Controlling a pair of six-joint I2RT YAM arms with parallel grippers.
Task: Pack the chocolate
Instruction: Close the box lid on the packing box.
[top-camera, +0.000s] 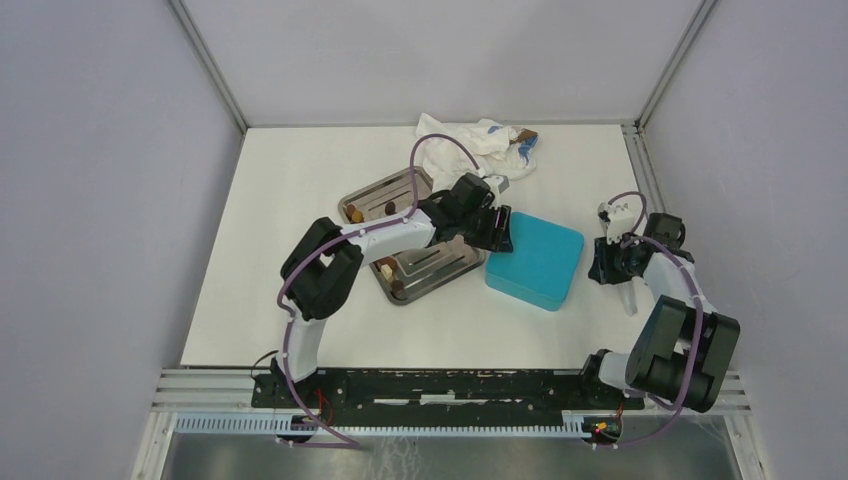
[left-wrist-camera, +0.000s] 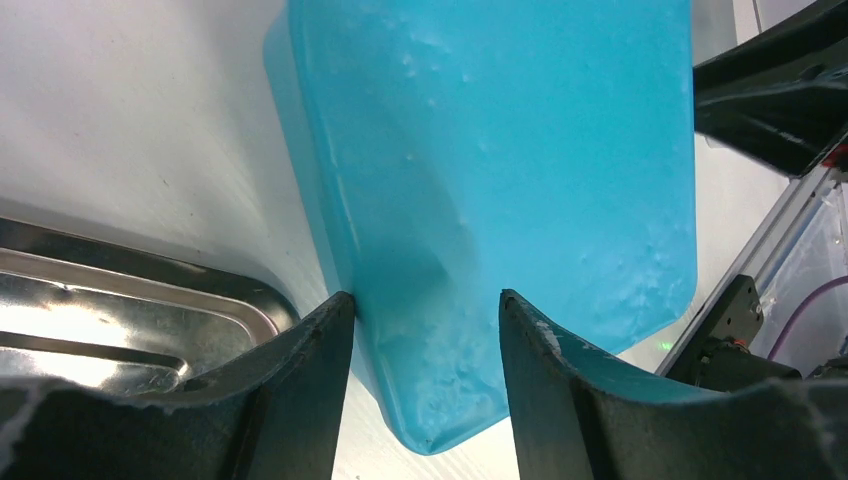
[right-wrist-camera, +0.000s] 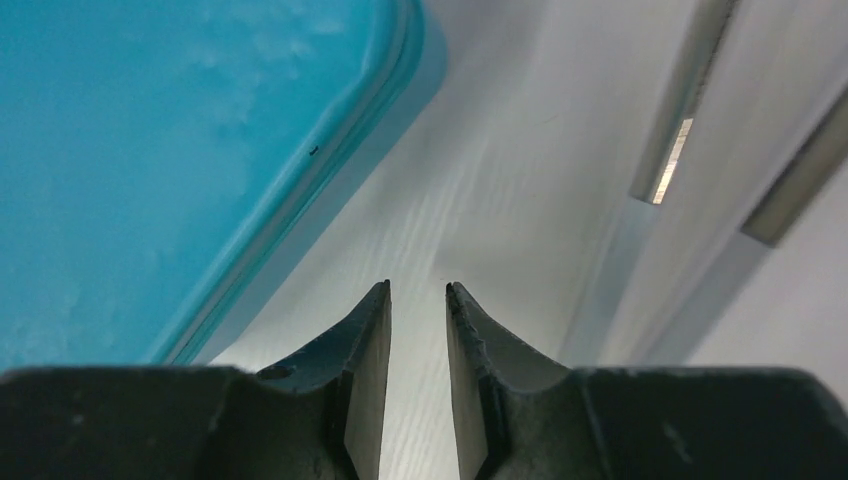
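Top external alone is showing brown chocolate (top-camera: 397, 287) pieces lying in trays (top-camera: 440, 262) left of the box (top-camera: 535, 262); wrist views are showing left gripper (left-wrist-camera: 425, 300) spread over its corner, right gripper (right-wrist-camera: 417, 290) narrowly parted, empty, beside it

Both arms are built alike: the left arm (top-camera: 322, 280) and the right arm (top-camera: 690, 345) are made up of bulky black joint housings linked by white tubes. A thin purple cable (top-camera: 440, 148) is run along each arm, standing off in loose loops. The bases are bolted to a black bar (top-camera: 450, 385) laid on a ribbed silver rail (top-camera: 200, 390). Red wire (top-camera: 320, 402) is noted at the left base, a small yellow-green light (top-camera: 600, 428) at the right. The fingers of the left gripper (left-wrist-camera: 425, 300) and the right gripper (right-wrist-camera: 418, 290) are recorded as dark tapered wedges, edges scuffed whitish
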